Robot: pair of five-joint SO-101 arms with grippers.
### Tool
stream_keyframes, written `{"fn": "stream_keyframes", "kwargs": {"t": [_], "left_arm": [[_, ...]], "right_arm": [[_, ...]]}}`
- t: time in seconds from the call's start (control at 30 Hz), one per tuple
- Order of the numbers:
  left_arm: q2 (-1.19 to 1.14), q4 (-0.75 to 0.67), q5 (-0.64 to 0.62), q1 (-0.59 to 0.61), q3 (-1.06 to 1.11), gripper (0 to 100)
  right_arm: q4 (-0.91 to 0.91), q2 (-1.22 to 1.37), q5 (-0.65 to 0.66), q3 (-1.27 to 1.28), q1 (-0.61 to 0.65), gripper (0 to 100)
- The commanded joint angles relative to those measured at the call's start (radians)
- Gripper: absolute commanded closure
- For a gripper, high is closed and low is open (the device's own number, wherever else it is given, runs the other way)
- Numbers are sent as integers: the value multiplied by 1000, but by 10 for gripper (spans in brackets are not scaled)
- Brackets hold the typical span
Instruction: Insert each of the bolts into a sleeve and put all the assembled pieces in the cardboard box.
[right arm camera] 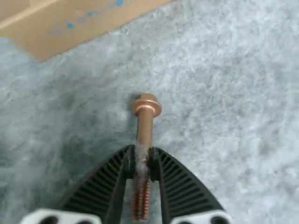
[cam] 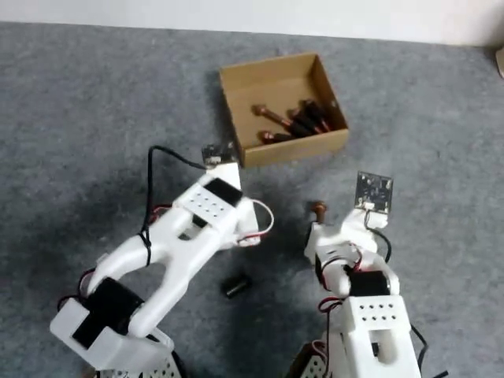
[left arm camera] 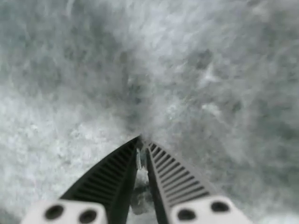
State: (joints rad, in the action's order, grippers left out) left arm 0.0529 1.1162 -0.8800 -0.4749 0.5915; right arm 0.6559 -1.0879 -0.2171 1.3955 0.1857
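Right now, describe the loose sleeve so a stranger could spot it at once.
From the open brown cardboard box, come towards the two white arms. The short black cylindrical sleeve lies alone on the grey felt between them, unlike the bolted pieces inside the box.

Grey felt-like mat (cam: 87,118) covers table; pale band (cam: 236,12) runs beyond far edge.

My left gripper (left arm camera: 141,140) is tucked under my own left arm (cam: 197,228) just in front of the cardboard box (cam: 291,148), fingertips pressed together over carpet (left arm camera: 93,70) too blurred to read. Near that box's front wall my right gripper (right arm camera: 141,151) clamps the bolt (right arm camera: 145,121), whose threaded end shows just inside the picture's bottom edge. The dark pieces (cam: 303,120) inside the box are too small to count.
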Motion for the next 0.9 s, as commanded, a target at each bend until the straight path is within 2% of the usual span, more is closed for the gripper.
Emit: {"fn": "stream_keyframes", "kwargs": {"t": [0.0,0.1,0.17,0.27,0.43,0.53,0.63,0.67,0.87], "left_arm": [[12,-8,-9,-1,7,970],[12,38,150,-8,12,901],[12,60,328,-8,2,841],[21,176,586,-10,-31,784],[68,422,950,-27,-151,775],[85,486,1066,-74,-163,773],[82,474,1074,-105,-136,772],[81,427,1083,-113,-116,772],[84,118,1346,-125,77,775]], "right_arm": [[-2,2,17,-16,-18,995],[-2,2,17,-16,-18,995],[-2,2,17,-16,-18,995],[-2,2,15,-16,-18,995],[-42,7,17,-15,-19,995],[-42,7,17,-15,-19,995],[-42,7,17,-15,-19,995],[-42,7,17,-15,-19,995],[-42,5,18,-15,-19,995]]}}
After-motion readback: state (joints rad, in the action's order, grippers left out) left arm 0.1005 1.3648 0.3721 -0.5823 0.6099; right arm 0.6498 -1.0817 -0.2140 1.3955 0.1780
